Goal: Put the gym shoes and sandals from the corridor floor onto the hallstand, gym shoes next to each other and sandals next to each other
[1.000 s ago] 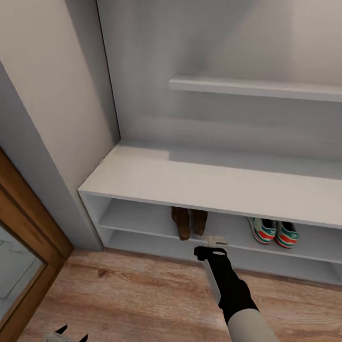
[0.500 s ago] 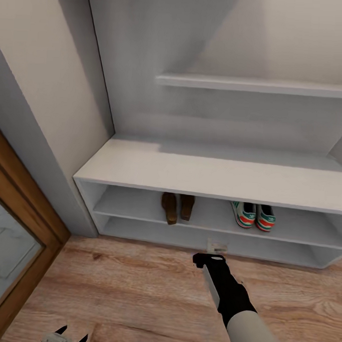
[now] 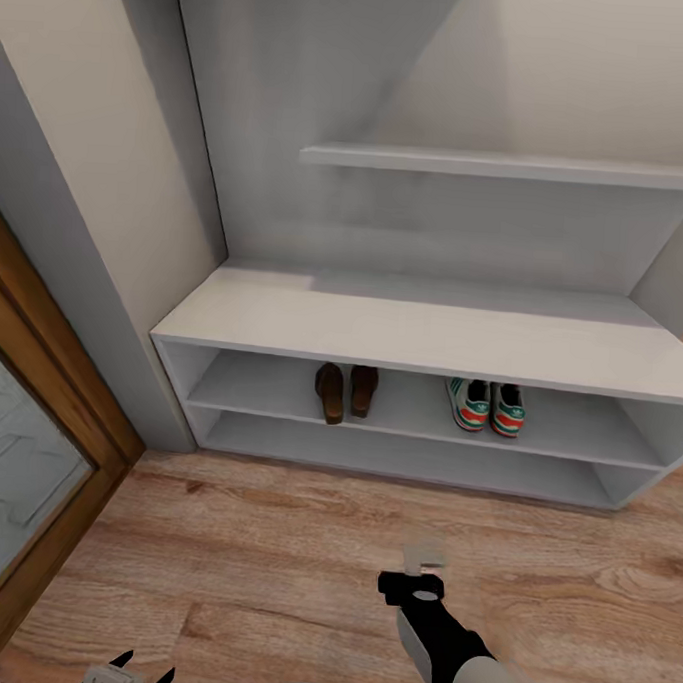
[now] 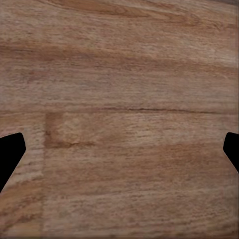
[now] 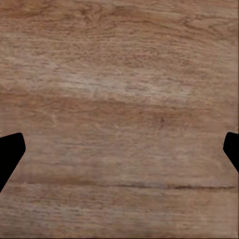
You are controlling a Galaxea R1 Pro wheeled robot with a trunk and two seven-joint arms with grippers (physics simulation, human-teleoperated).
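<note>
Both grippers, right (image 3: 425, 571) and left (image 3: 142, 672), are held spread and empty over the corridor floor (image 3: 270, 558). Sandals (image 3: 344, 390) and gym shoes (image 3: 486, 406) are paired on the hallstand (image 3: 432, 336); placing is judged done, nothing more is needed.

Head view: looking forward and steeply down from high up, taking in the hallstand (image 3: 422, 336) at middle distance and the corridor floor (image 3: 271, 548) in front of it. Left wrist view: facing straight down, hanging close over the wood planks (image 4: 119, 99). Right wrist view: likewise pointing down, near the planks (image 5: 119, 99). Sharing only the plank flooring across all three.
</note>
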